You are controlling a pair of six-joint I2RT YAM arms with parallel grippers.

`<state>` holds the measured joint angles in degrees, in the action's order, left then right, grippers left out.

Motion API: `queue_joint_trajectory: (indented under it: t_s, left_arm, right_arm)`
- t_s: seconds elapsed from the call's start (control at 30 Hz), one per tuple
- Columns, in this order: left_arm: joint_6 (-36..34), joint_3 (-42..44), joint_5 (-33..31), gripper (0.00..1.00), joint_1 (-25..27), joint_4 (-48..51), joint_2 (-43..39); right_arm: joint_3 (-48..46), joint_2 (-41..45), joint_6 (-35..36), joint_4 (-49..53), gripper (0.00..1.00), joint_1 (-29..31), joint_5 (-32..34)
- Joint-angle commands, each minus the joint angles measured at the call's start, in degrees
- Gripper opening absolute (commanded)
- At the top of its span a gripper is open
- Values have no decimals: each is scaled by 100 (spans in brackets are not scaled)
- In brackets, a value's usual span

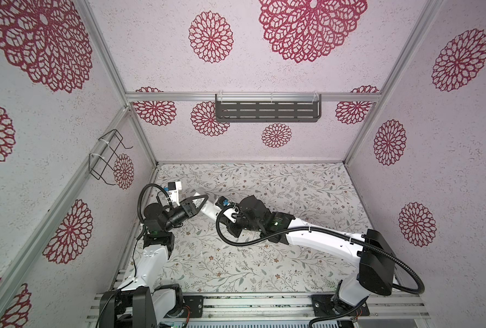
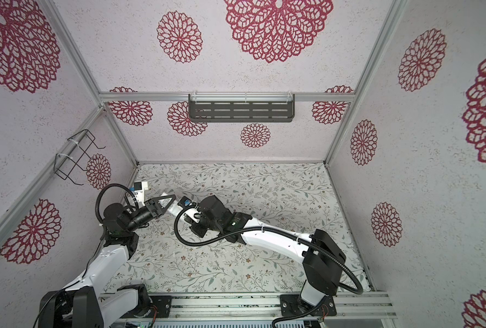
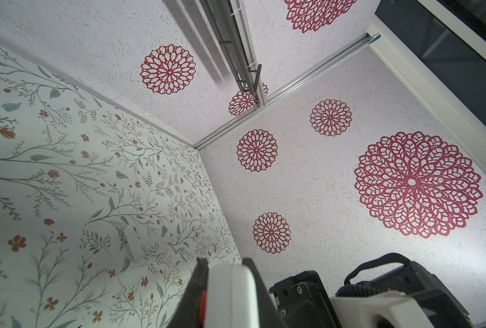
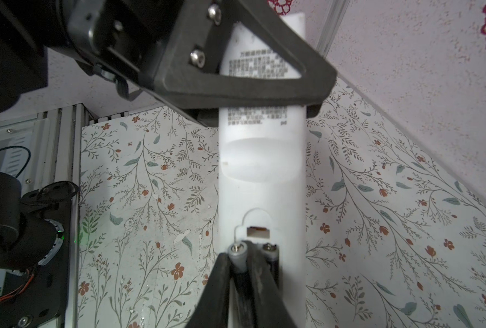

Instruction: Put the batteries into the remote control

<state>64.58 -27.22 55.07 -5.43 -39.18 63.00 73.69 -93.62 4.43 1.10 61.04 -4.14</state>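
My left gripper (image 1: 199, 203) (image 2: 166, 202) is shut on the white remote control (image 1: 209, 210) (image 2: 175, 209) and holds it above the floral table, with its plain back facing up. In the left wrist view its fingers (image 3: 199, 284) clamp the remote's end (image 3: 230, 295). The right wrist view shows the remote's back (image 4: 261, 170) with printed text and an open battery recess. One battery (image 4: 270, 252) lies in the recess. My right gripper (image 4: 237, 251) is opening around the other battery (image 4: 237, 258), which sits at the recess's free slot with its silvery tip against the end wall.
The floral table (image 1: 264, 269) is walled in on three sides. A black slotted shelf (image 1: 267, 112) hangs on the back wall and a wire rack (image 1: 105, 159) on the left wall. A pale flat piece (image 3: 131, 244) lies on the table.
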Motion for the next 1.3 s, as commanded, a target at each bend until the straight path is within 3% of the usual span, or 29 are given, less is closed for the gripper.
queue_joint_trajectory:
  t_s: [0.0, 0.83, 1.27]
  left_arm:
    - [627, -152, 496, 0, 105, -604, -218]
    - [433, -143, 381, 0, 104, -338, -130]
    - [477, -139, 417, 0, 118, -360, -104]
  right_arm:
    - [-197, -183, -52, 659, 20, -28, 258]
    - [-320, 353, -91, 426, 36, -36, 514]
    - [-264, 244, -183, 282, 36, -209, 465]
